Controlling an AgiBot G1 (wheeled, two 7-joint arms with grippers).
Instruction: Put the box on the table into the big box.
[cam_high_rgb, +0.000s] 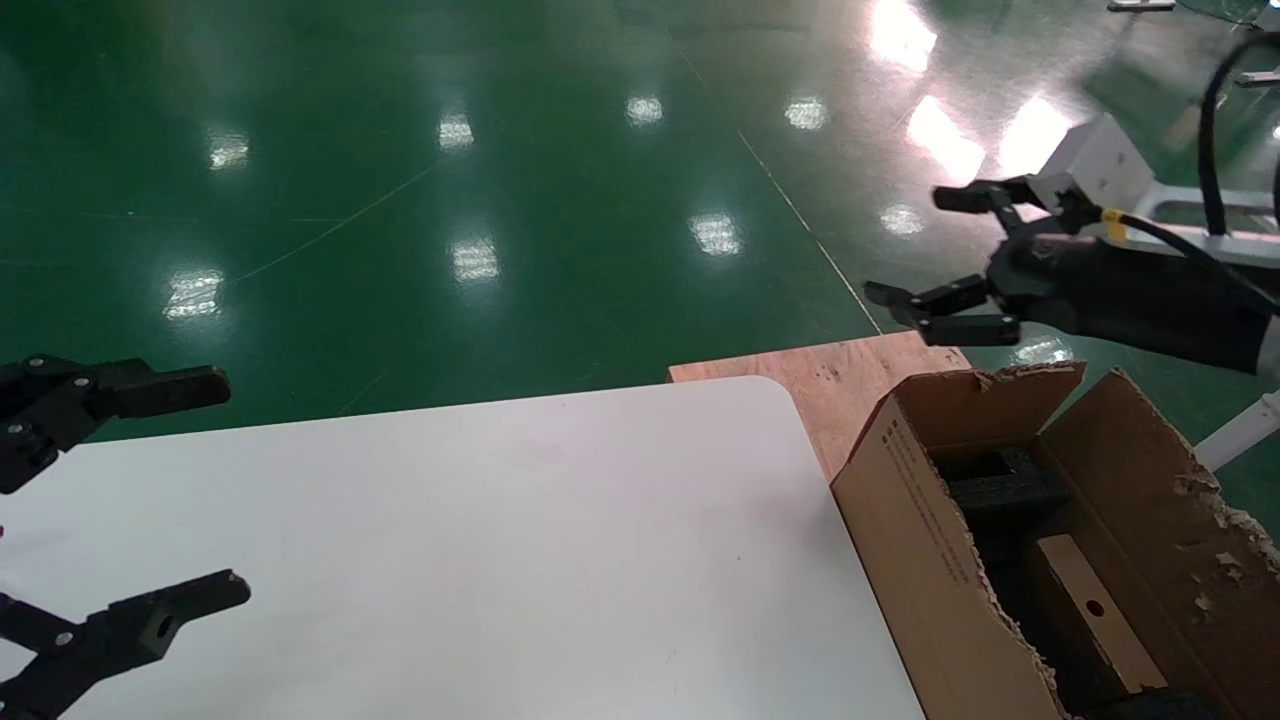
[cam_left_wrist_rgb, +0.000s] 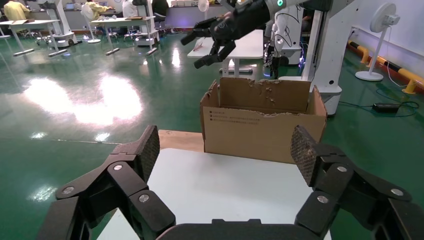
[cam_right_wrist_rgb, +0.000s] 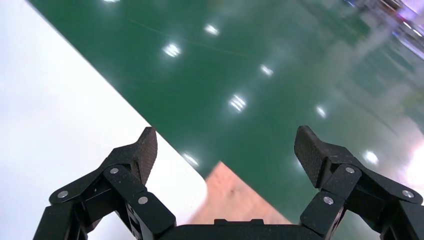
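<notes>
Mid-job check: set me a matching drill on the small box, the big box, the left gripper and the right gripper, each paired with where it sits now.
Things:
1. box
2. big box
3. left gripper
4. right gripper

Places:
A. open, above the floor beyond the big carton
B. beside the table, on its right
C. open, over the table's left part
D. inside the big carton, on black foam

Pairs: 1-D, 2-B, 3-C, 4-A
</notes>
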